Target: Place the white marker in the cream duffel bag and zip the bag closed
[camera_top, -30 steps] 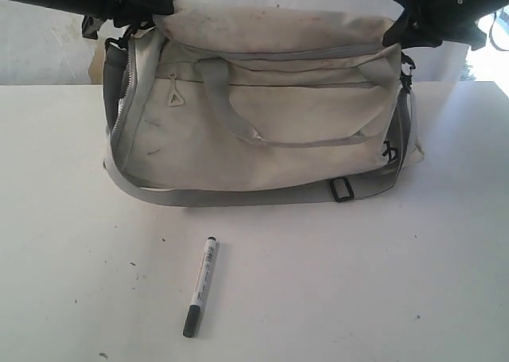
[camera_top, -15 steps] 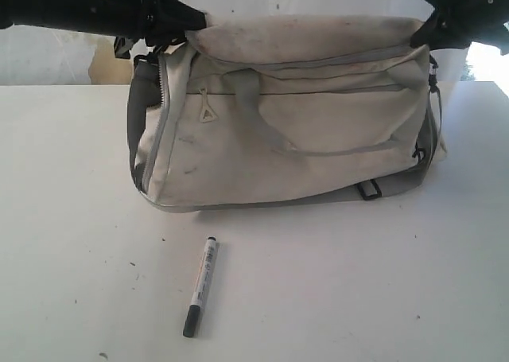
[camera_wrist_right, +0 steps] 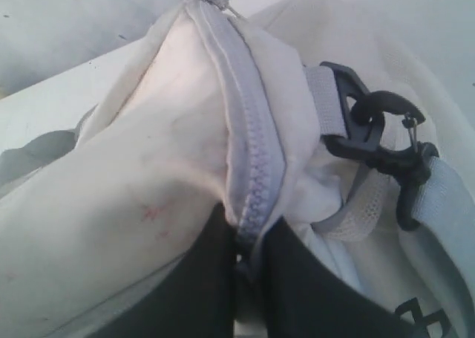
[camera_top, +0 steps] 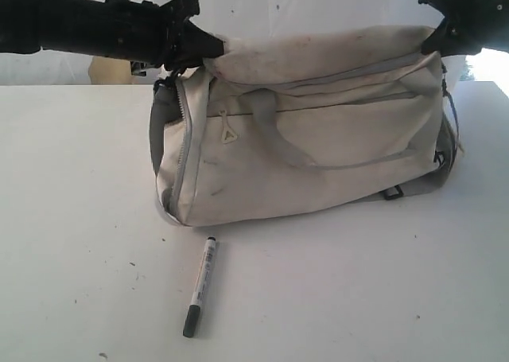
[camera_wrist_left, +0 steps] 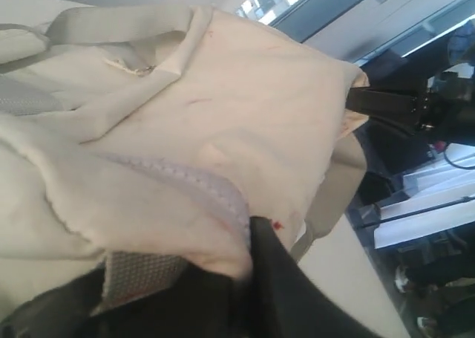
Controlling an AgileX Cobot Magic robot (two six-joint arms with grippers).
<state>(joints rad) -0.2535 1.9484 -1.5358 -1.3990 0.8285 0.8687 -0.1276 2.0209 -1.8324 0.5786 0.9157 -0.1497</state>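
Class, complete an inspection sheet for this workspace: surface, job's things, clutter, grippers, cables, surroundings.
Surface: white table, a few dark specks.
Job's things: white marker lies on the table in front of the cream duffel bag, outside it.
Clutter: nothing seen.
Grippers: left gripper and right gripper both shut, fingers pinching the bag's opposite ends.
Cables: one dark cable in the left wrist view's background.
Surroundings: white backdrop; bright window.

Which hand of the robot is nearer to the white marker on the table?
Left. The left hand grips the cream duffel bag at the end behind the white marker; the right hand grips its far opposite end.
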